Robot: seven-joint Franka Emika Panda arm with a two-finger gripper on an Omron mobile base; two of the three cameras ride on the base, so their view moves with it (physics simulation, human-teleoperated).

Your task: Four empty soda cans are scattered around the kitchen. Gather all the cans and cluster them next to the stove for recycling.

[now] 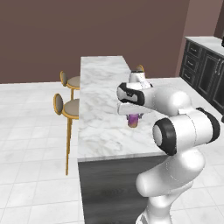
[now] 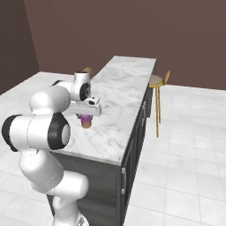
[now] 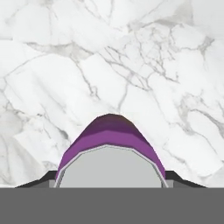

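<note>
From the left base view, the arm reached out over a marble island (image 1: 103,109) and the gripper (image 1: 134,117) hung pointing down with a purple can (image 1: 133,120) right under the hand, the can looking like it sat off the marble, though I couldn't say for sure from that angle. Two stools (image 1: 70,107) stood along the island's left side, and dark cabinets (image 1: 205,72) ran along the far right wall. Swapping to the right base view, same deal from the other side: gripper (image 2: 86,118) pointing down near the island's (image 2: 128,88) left edge, purple can (image 2: 86,121) poking out below the hand with its lower end orangey, and it seemed lifted clear of the top. One stool (image 2: 156,81) showed on the right of the island. In the hand view the can (image 3: 109,140) sat right up against the camera, silver top (image 3: 109,168) facing it and the purple wall curving away toward the marble (image 3: 131,65) beyond. The dark fingertips (image 3: 43,181) flanked the can on both sides, so the jaws were clamped on it, part way closed
</note>
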